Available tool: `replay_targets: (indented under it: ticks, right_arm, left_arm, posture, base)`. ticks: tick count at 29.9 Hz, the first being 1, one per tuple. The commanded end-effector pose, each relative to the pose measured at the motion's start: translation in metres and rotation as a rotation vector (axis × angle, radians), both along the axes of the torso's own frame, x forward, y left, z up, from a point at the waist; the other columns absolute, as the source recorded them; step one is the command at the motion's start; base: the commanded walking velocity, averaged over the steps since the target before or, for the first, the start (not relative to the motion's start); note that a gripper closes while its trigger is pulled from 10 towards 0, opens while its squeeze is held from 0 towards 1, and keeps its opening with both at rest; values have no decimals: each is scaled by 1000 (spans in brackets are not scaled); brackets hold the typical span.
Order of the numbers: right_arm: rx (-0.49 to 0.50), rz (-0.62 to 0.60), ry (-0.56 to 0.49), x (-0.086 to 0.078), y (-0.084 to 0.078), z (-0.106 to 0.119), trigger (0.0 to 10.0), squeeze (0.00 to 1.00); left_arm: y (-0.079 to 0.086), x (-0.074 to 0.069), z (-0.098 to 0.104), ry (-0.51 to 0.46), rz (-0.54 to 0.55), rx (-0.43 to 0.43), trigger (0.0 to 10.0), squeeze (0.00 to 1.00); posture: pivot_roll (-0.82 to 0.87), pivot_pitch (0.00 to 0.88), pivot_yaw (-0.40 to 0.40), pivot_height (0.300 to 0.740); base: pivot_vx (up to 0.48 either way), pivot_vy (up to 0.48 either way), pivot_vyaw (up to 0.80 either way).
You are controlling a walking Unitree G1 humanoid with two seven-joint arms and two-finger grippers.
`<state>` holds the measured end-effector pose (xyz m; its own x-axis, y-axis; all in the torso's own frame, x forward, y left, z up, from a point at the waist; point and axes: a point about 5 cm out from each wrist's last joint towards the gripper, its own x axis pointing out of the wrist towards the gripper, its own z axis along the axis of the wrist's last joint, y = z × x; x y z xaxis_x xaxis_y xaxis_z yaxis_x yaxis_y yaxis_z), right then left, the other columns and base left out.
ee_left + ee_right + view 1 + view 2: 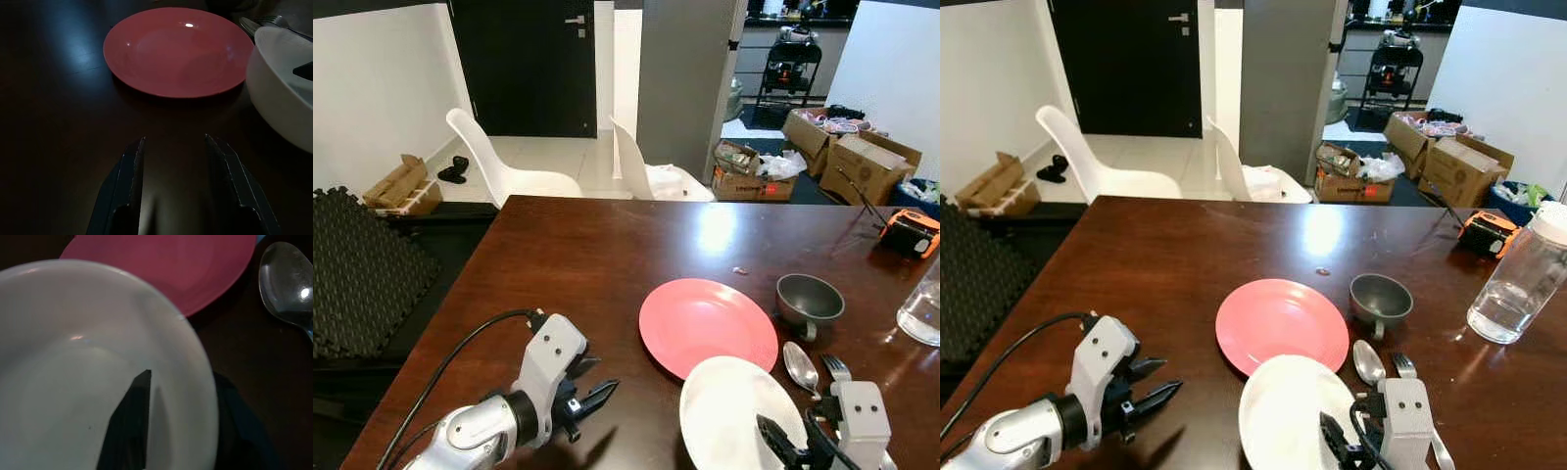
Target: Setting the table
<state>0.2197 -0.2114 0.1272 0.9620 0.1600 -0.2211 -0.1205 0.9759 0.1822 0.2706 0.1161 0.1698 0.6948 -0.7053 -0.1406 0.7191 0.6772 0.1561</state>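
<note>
A white bowl is at the table's near right, and its far edge overlaps the near rim of a pink plate [708, 325]. My right gripper [183, 382] is open around the white bowl's right rim, one finger [132, 416] inside and the other under the edge. A spoon [800, 366] and a fork [836, 367] lie to the right of the plate and bowl. Behind them stands a grey cup [809, 299]. My left gripper [592, 397] hovers open and empty over the dark wood, left of the plate and bowl.
A clear water bottle [1518, 279] stands at the table's right edge, with an orange device [909, 233] further back. Two white chairs [509, 171] stand at the brown table's [597, 255] far side. Cardboard boxes [862, 162] lie on the floor beyond.
</note>
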Motion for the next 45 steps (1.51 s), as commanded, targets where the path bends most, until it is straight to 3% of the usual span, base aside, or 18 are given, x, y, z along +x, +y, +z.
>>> replay_targets:
  ticks: [1, 13, 14, 21, 23, 27, 31, 32, 33, 34, 36, 38, 39, 42, 45]
  right_arm:
    - [19, -29, 26, -2, -5, -5, 0, 0]
    - [130, -35, -44, 5, -3, 9, 0, 0]
    - [188, -44, -58, 7, -2, 11, 0, 0]
    - [304, -32, -138, 11, 3, 23, 0, 0]
    - [401, -26, -172, 14, 8, 30, 0, 0]
    - [455, 0, -162, 16, 17, 28, 0, 0]
    - [493, 73, -77, 15, 38, 15, 0, 0]
    - [484, 89, -38, 15, 44, 8, 2745, 0]
    - [475, 98, -14, 14, 48, 3, 2745, 0]
    - [472, 101, 14, 14, 50, -2, 10000, 0]
    - [473, 103, 30, 14, 50, -4, 10000, 0]
    - [454, 131, 62, 14, 54, -9, 10000, 0]
    - [454, 131, 62, 14, 54, -9, 10000, 0]
    - [405, 177, 85, 18, 59, -13, 10000, 0]
    - [392, 177, 82, 21, 59, -13, 10000, 0]
  left_arm:
    - [3, -2, -6, 23, 14, 8, 10000, 98]
    - [1, 0, -5, 22, 12, 7, 10000, 94]
    - [2, 0, -5, 22, 15, 8, 10000, 98]
    - [3, 1, -4, 21, 21, 9, 10000, 98]
    - [3, 2, -4, 19, 25, 9, 10000, 94]
    - [3, 2, -4, 17, 26, 10, 10000, 98]
    - [3, 2, -3, 14, 30, 11, 10000, 94]
    - [3, 2, -3, 13, 33, 12, 10000, 98]
    - [3, 3, -3, 13, 35, 13, 10000, 98]
    - [5, 4, -3, 7, 53, 15, 10000, 98]
    - [5, 5, -3, 2, 67, 17, 10000, 98]
    - [15, 15, 0, -36, 180, 16, 10000, 110]
    - [15, 15, 0, -36, 180, 16, 10000, 110]
    - [56, 36, 17, -97, 442, -4, 10000, 106]
    - [63, 36, 18, -103, 446, 17, 10000, 102]
  posture:
    - [-74, 117, 86, 740]
    - [-70, 116, 90, 740]
    - [-68, 117, 92, 740]
    - [-67, 116, 94, 740]
    - [-69, 115, 96, 740]
    - [-64, 115, 96, 740]
    - [-59, 115, 95, 740]
    - [-58, 116, 96, 740]
    - [-59, 115, 97, 740]
    - [-58, 116, 96, 740]
    - [-58, 116, 96, 740]
    - [-54, 114, 97, 740]
    - [-54, 114, 97, 740]
    - [-45, 111, 95, 740]
    - [-38, 108, 92, 740]
  base:
    - [0, 0, 0]
    - [0, 0, 0]
    - [0, 0, 0]
    - [0, 0, 0]
    - [0, 0, 0]
    - [0, 0, 0]
    - [0, 0, 0]
    - [0, 0, 0]
    - [0, 0, 0]
    - [0, 0, 0]
    - [0, 0, 0]
    - [0, 0, 0]
    - [0, 0, 0]
    - [0, 0, 0]
    - [0, 0, 0]
